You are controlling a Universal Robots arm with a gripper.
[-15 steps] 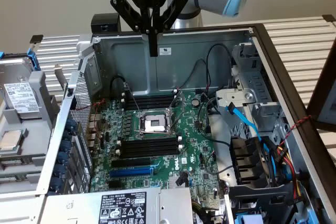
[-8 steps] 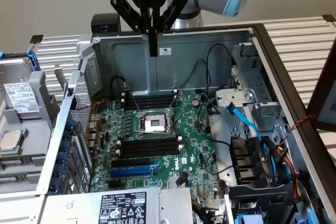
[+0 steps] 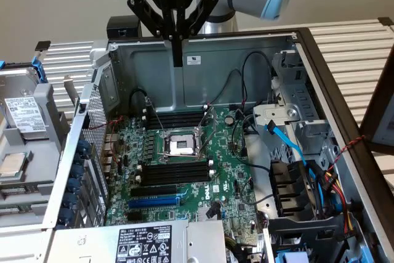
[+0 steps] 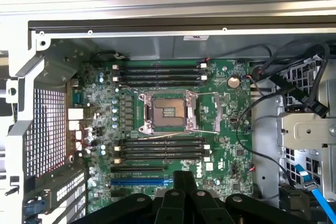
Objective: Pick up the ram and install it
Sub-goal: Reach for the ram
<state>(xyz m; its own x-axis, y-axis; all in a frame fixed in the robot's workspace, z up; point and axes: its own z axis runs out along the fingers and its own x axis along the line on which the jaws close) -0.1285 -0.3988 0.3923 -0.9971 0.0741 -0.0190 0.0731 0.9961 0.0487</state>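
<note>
Claw (image 3: 177, 60) hangs high over far wall of open computer case (image 3: 246, 44), fingers pressed together, likely kept up there so it bumps nothing. Wrist view looks straight down on green board (image 4: 226, 145) and long black slots (image 4: 160, 150) (near bank by blue slot (image 4: 142, 181)). Ram: cannot tell where it lies.

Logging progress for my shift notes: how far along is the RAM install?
Done: nothing visible; the long black memory slots on the green motherboard look empty. In hand: the black gripper hovers shut above the open grey computer case, seemingly holding nothing. Left: picking and seating the RAM.
</note>
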